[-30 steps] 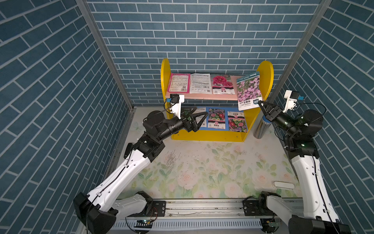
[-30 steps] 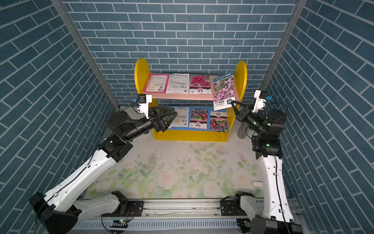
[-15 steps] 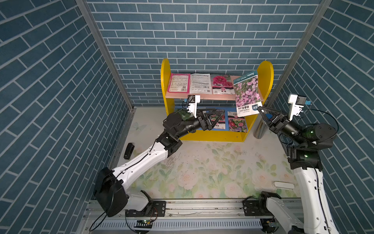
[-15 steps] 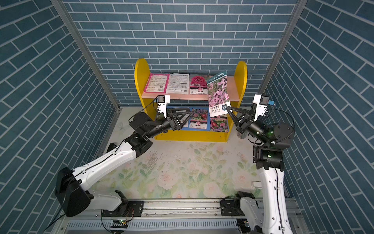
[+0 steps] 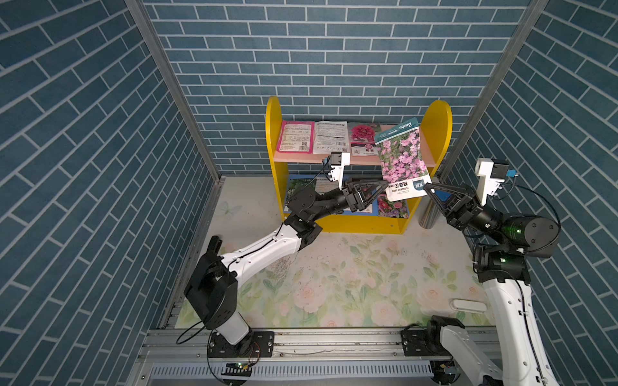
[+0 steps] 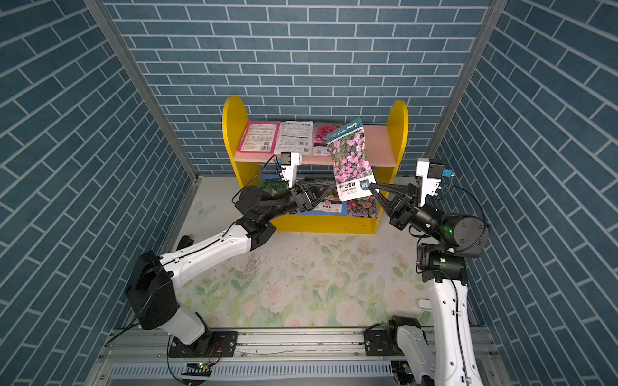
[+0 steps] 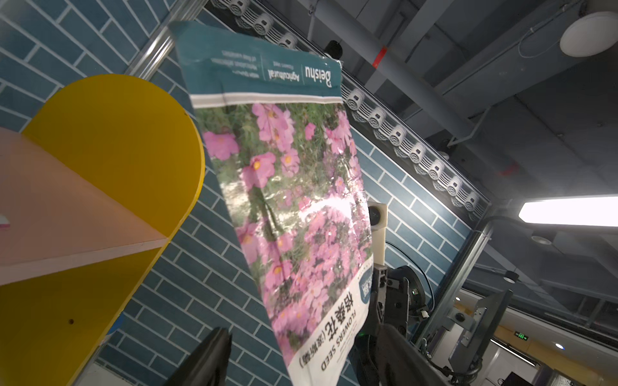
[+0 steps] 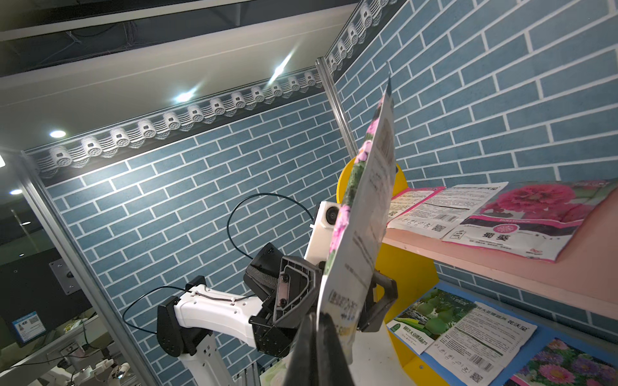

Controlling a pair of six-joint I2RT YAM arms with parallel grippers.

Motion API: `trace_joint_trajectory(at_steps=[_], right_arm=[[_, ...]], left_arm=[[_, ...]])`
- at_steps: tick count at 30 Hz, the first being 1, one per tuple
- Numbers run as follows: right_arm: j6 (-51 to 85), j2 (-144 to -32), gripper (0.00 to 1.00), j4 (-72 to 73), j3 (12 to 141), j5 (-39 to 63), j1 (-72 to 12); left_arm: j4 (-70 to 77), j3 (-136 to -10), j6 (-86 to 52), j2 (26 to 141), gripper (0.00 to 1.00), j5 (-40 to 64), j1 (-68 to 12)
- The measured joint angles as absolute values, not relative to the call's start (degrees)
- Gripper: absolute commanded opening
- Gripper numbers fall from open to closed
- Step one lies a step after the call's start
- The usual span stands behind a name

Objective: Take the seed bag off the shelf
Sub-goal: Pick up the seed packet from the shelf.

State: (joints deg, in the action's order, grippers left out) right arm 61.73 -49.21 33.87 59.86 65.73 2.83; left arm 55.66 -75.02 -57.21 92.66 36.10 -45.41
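Observation:
The seed bag [image 5: 401,160], printed with pink flowers under a teal band, hangs upright in the air in front of the shelf's [image 5: 272,133] right half. It shows in both top views, bag [image 6: 351,157] and shelf [image 6: 232,123]. My right gripper [image 5: 429,190] is shut on the bag's lower right corner; in the right wrist view the right gripper [image 8: 321,320] pinches the bag [image 8: 364,234] edge-on. My left gripper [image 5: 384,185] is open at the lower left corner. In the left wrist view the left gripper [image 7: 302,329] has one finger on each side of the bag [image 7: 294,207].
Three other packets [image 5: 331,137] lie on the pink upper board, and more packets [image 5: 391,207] on the blue lower board. A metal cylinder [image 5: 426,214] stands right of the shelf. A white object [image 5: 468,304] lies on the flowered mat [image 5: 351,284]. Brick-patterned walls enclose three sides.
The right gripper has lifted the bag off the upper board and carried it left and forward. The left arm has swung right to the bag, and its jaws have narrowed.

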Motion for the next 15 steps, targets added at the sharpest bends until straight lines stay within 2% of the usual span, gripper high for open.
trace_joint_trajectory(at_steps=[2,6,9,11,14,15], right_arm=[[61.7,-49.1,0.00,34.2,59.4,65.8,2.3],[61.7,-48.7,0.00,34.7,58.0,65.9,1.8],[61.7,-48.2,0.00,34.7,56.9,65.9,1.8],[61.7,-48.0,0.00,34.7,56.4,65.9,1.8],[61.1,-47.8,0.01,33.2,56.4,65.7,1.7],[60.4,-47.6,0.11,31.7,56.5,65.6,1.7]], left_arm=[[56.5,-75.7,-57.5,92.8,0.61,36.5,-45.6],[57.4,-76.5,-58.2,93.1,0.40,37.0,-45.6],[57.3,-76.6,-58.5,93.3,0.13,37.2,-45.6],[57.0,-76.6,-58.2,93.3,0.00,37.4,-45.7],[55.9,-76.6,-57.5,93.3,0.00,37.3,-45.7],[55.0,-76.6,-57.1,93.2,0.00,37.3,-45.7]])
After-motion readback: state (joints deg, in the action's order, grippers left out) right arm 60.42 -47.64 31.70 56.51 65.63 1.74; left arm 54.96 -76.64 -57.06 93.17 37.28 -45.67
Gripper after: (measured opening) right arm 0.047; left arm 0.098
